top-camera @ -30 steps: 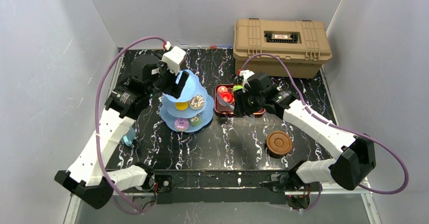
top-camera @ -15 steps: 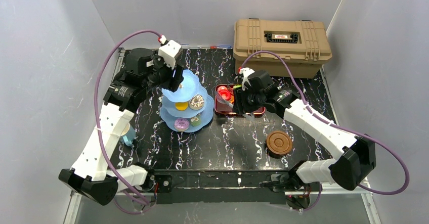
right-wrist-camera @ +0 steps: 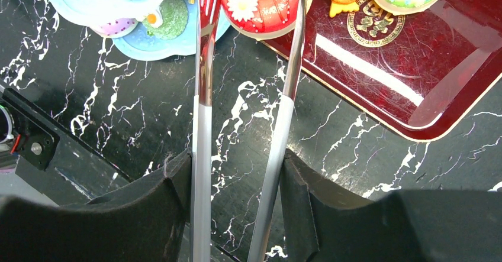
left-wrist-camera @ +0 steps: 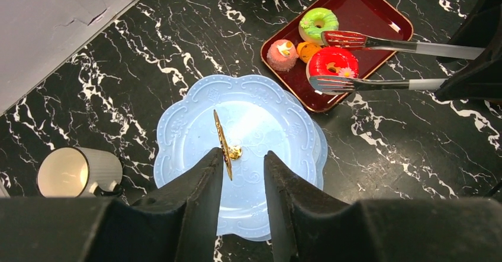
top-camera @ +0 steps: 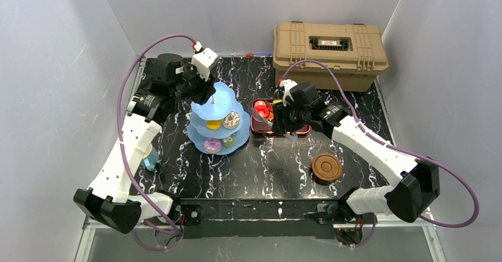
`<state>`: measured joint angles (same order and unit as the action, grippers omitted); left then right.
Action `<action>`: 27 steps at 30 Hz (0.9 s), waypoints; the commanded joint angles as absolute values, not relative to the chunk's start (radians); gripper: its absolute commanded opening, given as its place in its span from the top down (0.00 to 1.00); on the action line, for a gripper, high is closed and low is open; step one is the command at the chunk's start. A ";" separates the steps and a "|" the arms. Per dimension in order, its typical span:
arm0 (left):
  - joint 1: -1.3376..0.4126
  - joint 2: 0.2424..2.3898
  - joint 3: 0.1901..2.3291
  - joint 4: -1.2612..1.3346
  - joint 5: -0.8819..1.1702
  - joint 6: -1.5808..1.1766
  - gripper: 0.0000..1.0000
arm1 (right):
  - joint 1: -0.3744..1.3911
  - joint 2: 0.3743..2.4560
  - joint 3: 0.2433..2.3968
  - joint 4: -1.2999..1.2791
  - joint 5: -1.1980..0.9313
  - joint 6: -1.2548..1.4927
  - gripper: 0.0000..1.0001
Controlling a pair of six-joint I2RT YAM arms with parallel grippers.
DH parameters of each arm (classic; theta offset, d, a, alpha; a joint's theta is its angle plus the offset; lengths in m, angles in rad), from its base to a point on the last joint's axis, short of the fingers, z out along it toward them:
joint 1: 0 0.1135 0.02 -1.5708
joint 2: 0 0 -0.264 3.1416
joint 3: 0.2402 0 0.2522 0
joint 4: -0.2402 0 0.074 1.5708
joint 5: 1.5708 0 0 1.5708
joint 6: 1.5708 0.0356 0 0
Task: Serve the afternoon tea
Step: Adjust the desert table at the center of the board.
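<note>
The light blue three-tier stand (top-camera: 218, 105) holds several toy donuts on its lower tiers. My left gripper (top-camera: 204, 86) is closing over the bare top tier (left-wrist-camera: 260, 120). Its fingers (left-wrist-camera: 204, 176) straddle the gold ring handle (left-wrist-camera: 222, 138), which lies against the left finger. My right gripper (top-camera: 284, 122) is shut on the metal tongs (right-wrist-camera: 203, 96). The tong tips flank a red donut (right-wrist-camera: 257, 2) on the dark red tray (right-wrist-camera: 385, 73). A silvery-beige cup (left-wrist-camera: 77, 172) stands beside the stand. Brown saucers (top-camera: 327, 167) sit front right.
The tray (left-wrist-camera: 385, 19) also carries a green donut (left-wrist-camera: 318, 24), a pink cake (left-wrist-camera: 282, 54) and an orange cake (left-wrist-camera: 306, 50). A tan case (top-camera: 328, 52) stands at the back right. A teal cup (top-camera: 149, 158) is half hidden by my left arm.
My left gripper has barely moved and still sits over the top tier. The right arm with the tongs has barely moved.
</note>
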<state>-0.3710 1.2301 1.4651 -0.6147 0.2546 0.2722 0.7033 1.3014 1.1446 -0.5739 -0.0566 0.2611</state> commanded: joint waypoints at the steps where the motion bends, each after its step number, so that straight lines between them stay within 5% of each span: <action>1: -0.358 1.234 1.468 -0.636 0.319 0.302 0.72 | 0.704 1.275 1.165 -0.534 -0.074 0.253 0.99; 10: -0.348 1.249 1.526 -0.688 0.352 0.438 0.99 | 0.704 1.266 1.160 -0.532 -0.078 0.253 0.99; 21: -0.345 1.225 1.505 -0.620 0.284 0.330 0.77 | 0.704 1.261 1.148 -0.522 -0.083 0.261 0.99; 27: -0.344 1.246 1.481 -0.559 0.254 0.245 0.77 | 0.704 1.262 1.146 -0.511 -0.086 0.265 0.99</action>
<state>-0.3485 1.2533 1.4857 -0.5983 0.2726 0.3199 0.7033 1.3006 1.1408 -0.5724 -0.0711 0.2623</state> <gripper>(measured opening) 0.243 0.574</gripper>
